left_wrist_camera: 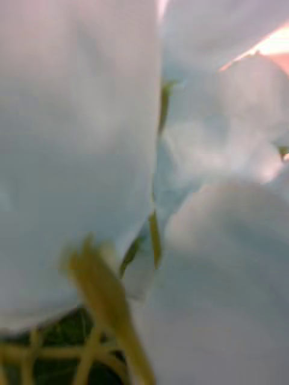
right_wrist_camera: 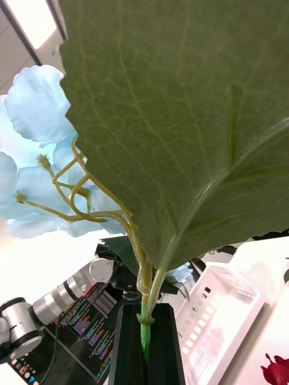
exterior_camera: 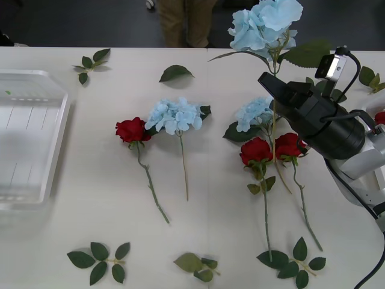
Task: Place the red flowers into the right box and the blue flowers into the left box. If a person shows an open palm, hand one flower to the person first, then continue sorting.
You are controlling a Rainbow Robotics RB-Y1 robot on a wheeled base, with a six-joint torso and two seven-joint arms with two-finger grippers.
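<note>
My right gripper point(exterior_camera: 274, 84) hangs over the table's right side, its black fingers point(right_wrist_camera: 129, 349) shut on the green stem of a blue flower point(exterior_camera: 264, 24) held upright, with the broad leaf point(right_wrist_camera: 180, 120) close to the camera. Two blue flowers point(exterior_camera: 174, 115) point(exterior_camera: 254, 112) and three red flowers point(exterior_camera: 132, 129) point(exterior_camera: 255, 150) point(exterior_camera: 289, 146) lie mid-table. The left box point(exterior_camera: 57, 129) sits at the left edge. Which box the white slotted tray point(right_wrist_camera: 211, 325) is, I cannot tell. Pale blue petals point(left_wrist_camera: 78, 150) press against the left wrist camera. The open palm is out of view.
Loose green leaf sprigs lie along the near edge point(exterior_camera: 99, 259) point(exterior_camera: 292, 259) and the far side point(exterior_camera: 90, 63) point(exterior_camera: 175, 73). A person in tan trousers point(exterior_camera: 183, 21) stands behind the table's far edge. Bare tabletop lies between the left box and the flowers.
</note>
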